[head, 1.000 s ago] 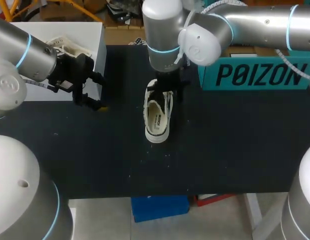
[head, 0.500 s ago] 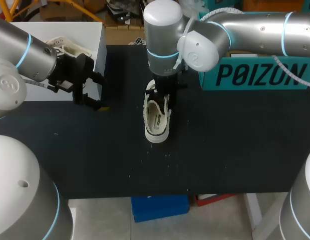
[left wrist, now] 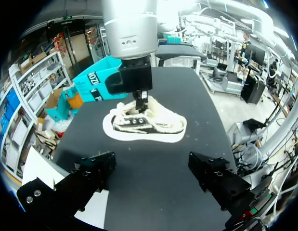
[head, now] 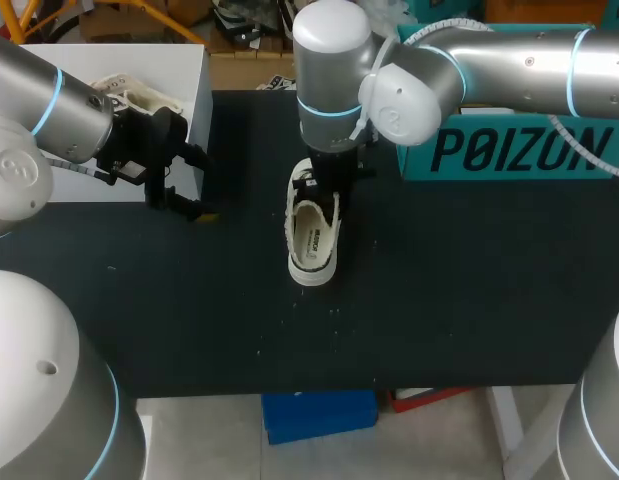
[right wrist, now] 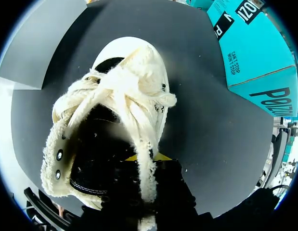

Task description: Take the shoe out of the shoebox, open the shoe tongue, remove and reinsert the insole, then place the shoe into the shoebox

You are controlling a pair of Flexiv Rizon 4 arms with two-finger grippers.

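A cream shoe (head: 313,245) with a fuzzy lining stands on the black table, heel toward me. My right gripper (head: 324,190) comes straight down onto its front part. In the right wrist view the fuzzy shoe tongue (right wrist: 139,130) runs down between the fingers of the right gripper (right wrist: 148,187), which is shut on it. The left wrist view shows the shoe (left wrist: 149,126) side-on with the right gripper (left wrist: 141,103) pinching its top. My left gripper (head: 197,185) hangs open and holds nothing, left of the shoe and well apart from it. The teal shoebox (head: 519,150) stands at the back right.
A white box (head: 49,70) with another cream shoe in it sits at the back left, close behind my left gripper (left wrist: 153,178). The teal shoebox (right wrist: 250,53) lies close to the right arm's far side. Bare black tabletop (head: 439,300) spreads in front of the shoe.
My right gripper has shut on the shoe tongue, and its arm has shifted slightly to the right. The left arm has kept still.
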